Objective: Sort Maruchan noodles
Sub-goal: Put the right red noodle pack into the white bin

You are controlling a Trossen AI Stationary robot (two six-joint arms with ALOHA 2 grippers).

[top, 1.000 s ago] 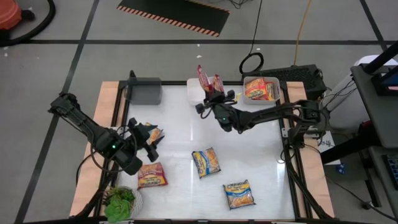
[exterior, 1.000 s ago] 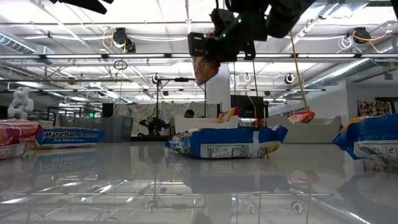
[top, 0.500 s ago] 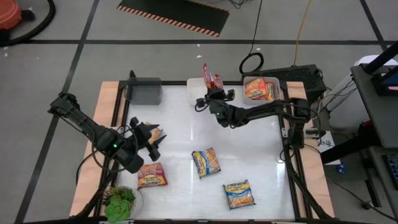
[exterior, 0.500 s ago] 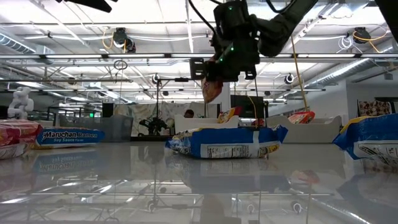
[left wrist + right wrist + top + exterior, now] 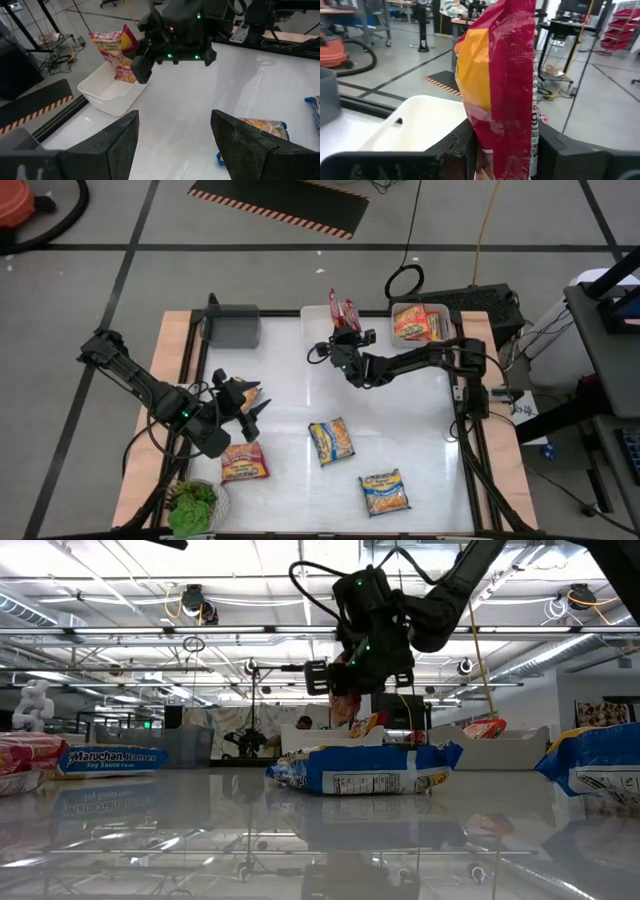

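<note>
My right gripper is shut on a red Maruchan noodle packet above the white bin at the table's far edge; the right wrist view shows the packet on edge over the bin. A red packet and two blue-and-yellow packets lie flat on the table. My left gripper hovers open at the left, nothing between its fingers. An orange-toned packet lies partly hidden under it. My right gripper pinches the red packet's near end between its two fingers, coming nearly level from the table's near side. The packet stands on edge and reaches out past the fingertips, lifted clear above the white bin.
A second white bin with orange packets stands right of the first, and a grey bin is at the far left. A green plant sits at the near left corner. Bare white tabletop lies between the arms.
My right gripper has come down and a little toward the table's far edge, carrying the red packet lower over the white bin; its hold is unchanged.
</note>
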